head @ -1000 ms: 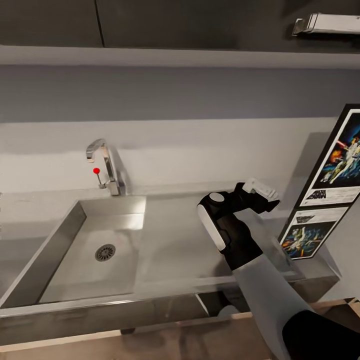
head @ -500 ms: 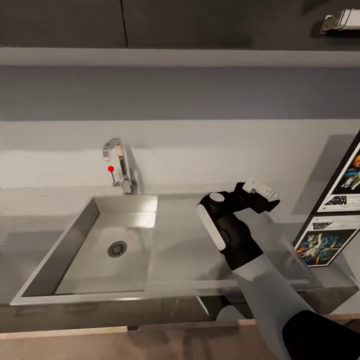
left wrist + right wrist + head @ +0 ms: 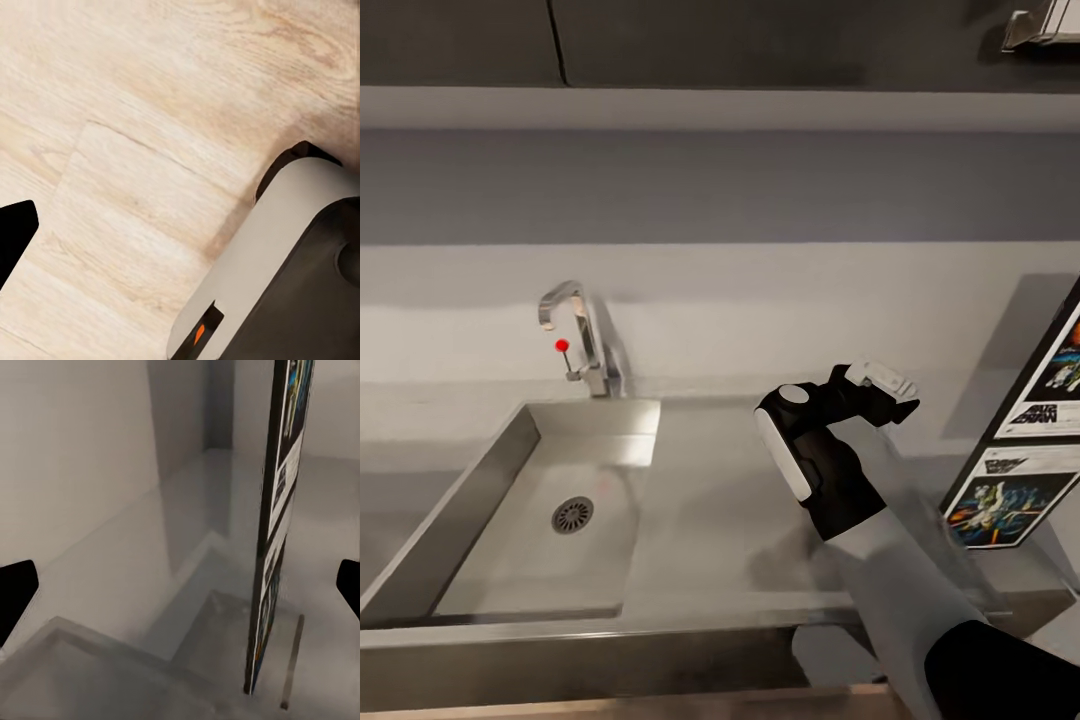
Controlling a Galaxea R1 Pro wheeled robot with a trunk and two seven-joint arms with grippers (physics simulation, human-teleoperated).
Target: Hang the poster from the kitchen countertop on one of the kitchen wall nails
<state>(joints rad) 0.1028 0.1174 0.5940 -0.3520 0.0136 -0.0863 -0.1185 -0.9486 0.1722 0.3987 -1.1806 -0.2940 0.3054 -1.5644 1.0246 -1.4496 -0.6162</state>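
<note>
The poster [image 3: 1057, 385] stands on its lower edge at the right end of the light-grey countertop [image 3: 710, 490], black-framed and cut off by the picture's right border. In the right wrist view the poster [image 3: 274, 532] is seen nearly edge-on, a short way ahead. My right gripper [image 3: 882, 385] hovers open over the countertop, left of the poster and apart from it, with nothing between its fingers. My left gripper [image 3: 180, 236] points at wooden floor, one dark fingertip [image 3: 13, 238] far out to the side. The wall nails are out of view.
An inset steel sink [image 3: 540, 520] with a tap [image 3: 578, 335] lies left of the right arm. Grey wall runs behind the worktop, with dark wall cabinets [image 3: 760, 40] overhead. Part of the robot's own body [image 3: 292, 262] shows beside the left gripper.
The whole picture has shifted, so the camera has moved. The poster now sits closer to the right border than a second ago. The right arm keeps the same pose, gripper open.
</note>
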